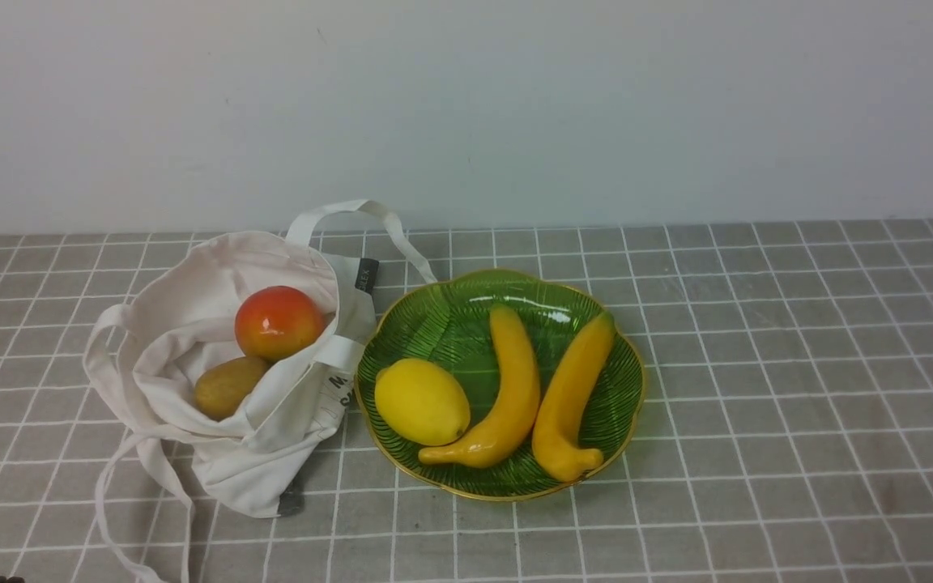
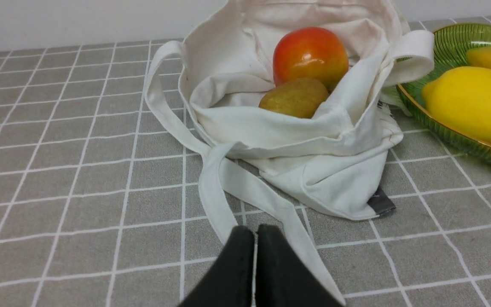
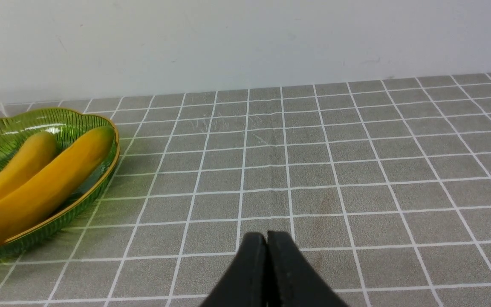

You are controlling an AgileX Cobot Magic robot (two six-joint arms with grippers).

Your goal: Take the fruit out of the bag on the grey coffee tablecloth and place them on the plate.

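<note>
Bag (image 2: 271, 128) lies beyond the left end effector (image 2: 255, 232).

Bag (image 1: 215, 324): matt, soft-looking cloth, creased; straps (image 1: 114, 380) of flat woven cloth
Plate (image 1: 466, 312): glossy, glass-like, ribbed; rim metallic-looking
Red fruit (image 1: 279, 322): smooth, glossy
Kiwi (image 1: 228, 387): smooth, low sheen
Lemon (image 1: 422, 402): lightly textured, satin
Bananas (image 1: 507, 389): smooth, semi-gloss
Tablecloth (image 1: 774, 437): matt
Wall (image 1: 466, 105): matt, mostly smooth; small marks

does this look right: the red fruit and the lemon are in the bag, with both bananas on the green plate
Not quite: the lemon is on the green plate, not in the bag, as the front view shows. The red fruit is in the bag and both bananas are on the plate, as you say.
</note>
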